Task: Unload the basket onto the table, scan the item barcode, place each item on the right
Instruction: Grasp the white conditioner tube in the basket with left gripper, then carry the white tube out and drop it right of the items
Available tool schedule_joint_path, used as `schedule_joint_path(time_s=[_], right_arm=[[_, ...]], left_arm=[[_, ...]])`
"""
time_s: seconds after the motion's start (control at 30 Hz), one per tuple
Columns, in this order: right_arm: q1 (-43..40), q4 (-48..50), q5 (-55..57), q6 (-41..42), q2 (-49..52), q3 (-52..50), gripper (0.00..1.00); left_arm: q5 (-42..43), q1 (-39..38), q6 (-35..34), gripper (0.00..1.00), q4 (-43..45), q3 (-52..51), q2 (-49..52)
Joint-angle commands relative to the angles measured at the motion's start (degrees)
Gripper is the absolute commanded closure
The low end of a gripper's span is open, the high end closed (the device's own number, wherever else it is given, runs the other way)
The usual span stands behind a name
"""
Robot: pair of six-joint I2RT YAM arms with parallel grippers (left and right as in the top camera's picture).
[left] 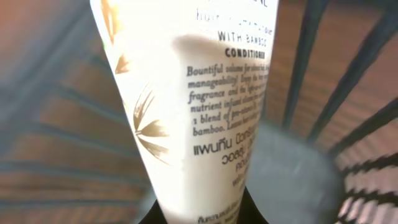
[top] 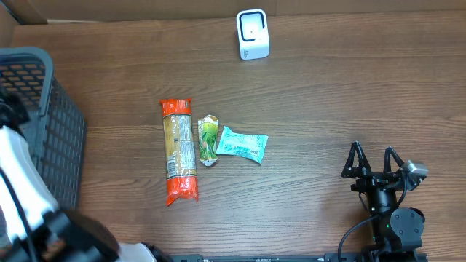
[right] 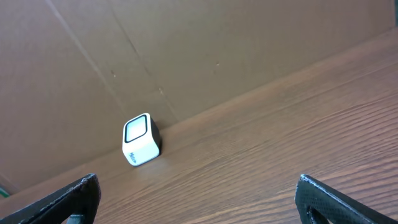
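Note:
A white conditioner tube (left: 186, 106) with black print and a gold leaf pattern fills the left wrist view. My left gripper (left: 199, 213) is shut on its lower end, above the dark wire basket (left: 323, 81); no barcode shows on the side I see. The white barcode scanner (top: 253, 34) stands at the table's far edge and also shows in the right wrist view as the scanner (right: 141, 139). My right gripper (top: 373, 161) rests open at the front right, nothing between its fingers (right: 68, 199).
The grey basket (top: 44, 109) stands at the left edge with my white left arm (top: 22, 182) over it. Mid-table lie an orange pasta packet (top: 179, 149), a green sachet (top: 208, 140) and a teal packet (top: 242, 144). A cardboard wall (right: 186, 50) runs behind the scanner.

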Motion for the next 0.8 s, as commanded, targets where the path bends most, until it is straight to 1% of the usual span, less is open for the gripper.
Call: schedule_joint_path(time_s=[0.0,0.1,0.17,0.23,0.37,0.43,0.47,0.53,0.63,0.77], right_arm=[[-0.11,0.28,0.37,0.15,-0.5,-0.63,0.0],[-0.11,0.28,0.37,0.15,-0.5,-0.63,0.0],[-0.11,0.28,0.37,0.15,-0.5,-0.63,0.0],[-0.11,0.28,0.37,0.15,-0.5,-0.63,0.0],[-0.11,0.28,0.37,0.15,-0.5,-0.63,0.0],[-0.11,0.28,0.37,0.15,-0.5,-0.63,0.0],[-0.11,0.28,0.37,0.15,-0.5,-0.63,0.0],[-0.11,0.28,0.37,0.15,-0.5,-0.63,0.0],[-0.11,0.28,0.37,0.15,-0.5,-0.63,0.0],[-0.11,0.28,0.37,0.15,-0.5,-0.63,0.0]], left_arm=[[0.2,0.31,-5.75,0.96,1.22,2.67,-8.81],[0.46,0.28,-7.8,0.96,1.6,2.67,-13.51],[2.73,-0.09,-10.49,0.96,1.6,2.67,-16.26],[7.37,-1.16,-12.98,0.96,1.53,2.67,-18.36],[20.79,-6.19,-19.89,0.96,-1.36,2.67,-20.9],[28.57,-10.4,-24.9,0.96,-4.72,2.62,-21.0],[31.76,-12.81,-26.34,0.96,-6.56,2.56,-20.65],[35.45,-18.6,-26.77,0.96,-10.38,2.21,-19.39],[35.8,-27.65,-26.75,0.96,-13.68,0.92,-16.35],[36.68,-39.45,-26.75,0.96,-14.03,-1.31,-10.12]])
